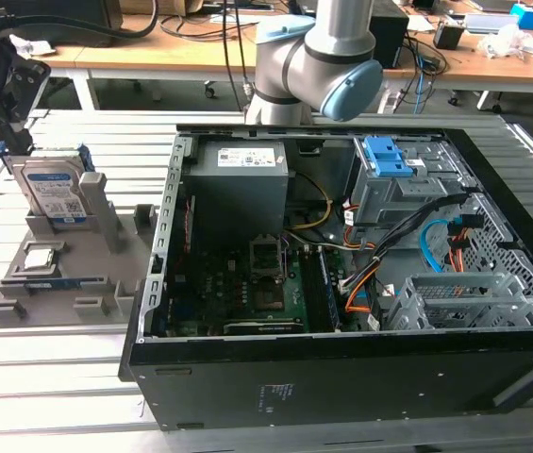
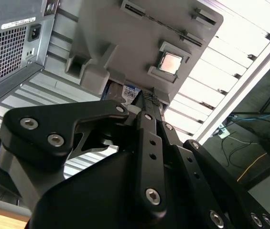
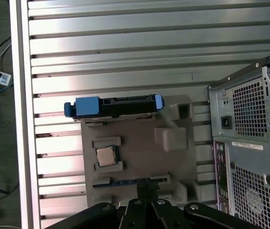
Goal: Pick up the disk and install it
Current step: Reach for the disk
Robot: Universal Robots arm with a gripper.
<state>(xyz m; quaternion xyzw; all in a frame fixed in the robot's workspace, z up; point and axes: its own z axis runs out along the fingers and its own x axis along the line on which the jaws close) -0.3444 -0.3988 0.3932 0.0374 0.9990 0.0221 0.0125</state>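
In the exterior view the gripper (image 1: 9,127) hung just above the disk (image 1: 54,189), which stood on edge in the grey holder (image 1: 115,283) on the desk (image 1: 58,396) — not lifted, and well apart from the open computer case (image 1: 341,377). In the second wrist view its label showed just past the gripper. In the first wrist view the gripper was drawn narrow and held nothing — pickup and installation both remained.

Quick count: 1 flat silvery metal disk with blue plastic side rails (image 1: 54,193), 1 small square silver processor chip (image 3: 106,156), 1 grey plastic holder tray (image 3: 139,157), 1 open black computer case (image 1: 341,392).
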